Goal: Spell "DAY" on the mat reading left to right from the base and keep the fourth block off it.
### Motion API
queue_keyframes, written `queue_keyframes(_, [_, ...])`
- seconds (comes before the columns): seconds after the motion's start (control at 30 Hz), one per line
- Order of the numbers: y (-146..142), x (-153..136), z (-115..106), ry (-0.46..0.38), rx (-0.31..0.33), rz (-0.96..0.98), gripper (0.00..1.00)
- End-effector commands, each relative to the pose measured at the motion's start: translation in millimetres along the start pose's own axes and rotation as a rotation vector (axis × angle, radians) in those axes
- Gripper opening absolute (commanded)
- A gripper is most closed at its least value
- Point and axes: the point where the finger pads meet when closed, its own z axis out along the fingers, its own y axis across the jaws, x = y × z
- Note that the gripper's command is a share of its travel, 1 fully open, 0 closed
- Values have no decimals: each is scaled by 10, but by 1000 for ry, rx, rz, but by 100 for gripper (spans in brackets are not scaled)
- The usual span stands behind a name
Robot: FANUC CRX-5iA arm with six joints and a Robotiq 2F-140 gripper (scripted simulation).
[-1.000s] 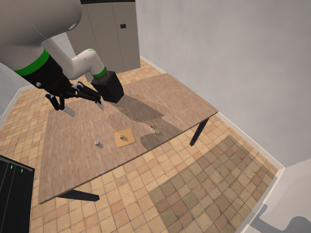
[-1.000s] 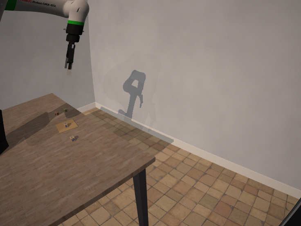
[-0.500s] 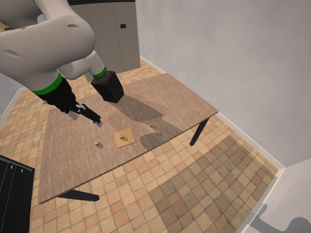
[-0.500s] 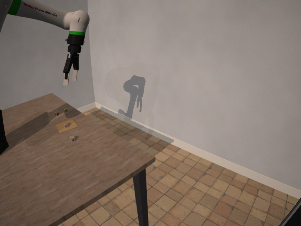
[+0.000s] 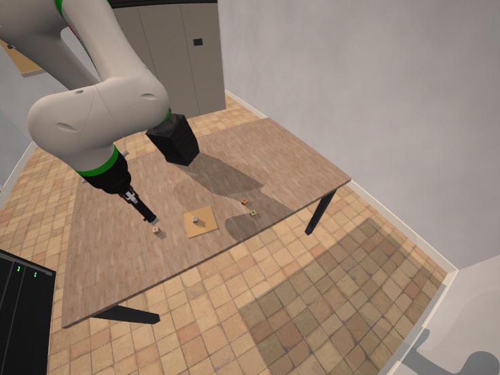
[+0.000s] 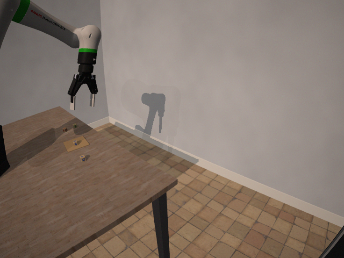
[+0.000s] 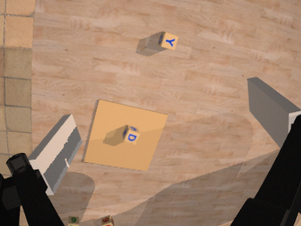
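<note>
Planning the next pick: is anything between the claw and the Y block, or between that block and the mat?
Nothing visible blocks either. The open claw hangs high above the table. The Y block stands alone on bare wood, apart from the mat. On the mat only the D block sits, near its middle.
</note>
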Motion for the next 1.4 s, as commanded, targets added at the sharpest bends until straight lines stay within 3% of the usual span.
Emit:
queue_keyframes(0.0, [10, 67, 184, 35, -13, 126, 100])
queue_keyframes(0.1, [10, 67, 184, 35, -13, 126, 100])
queue_keyframes(0.17, [30, 125, 373, 64, -21, 249, 100])
queue_keyframes(0.5, [73, 207, 724, 114, -25, 472, 100])
queue_keyframes(0.57, [93, 232, 874, 135, -22, 567, 100])
queue_keyframes(0.7, [99, 237, 912, 140, -21, 590, 100])
queue_keyframes(0.93, [161, 258, 1307, 184, -2, 832, 100])
queue_keyframes(1.37, [243, 209, 1737, 215, 29, 1087, 100])
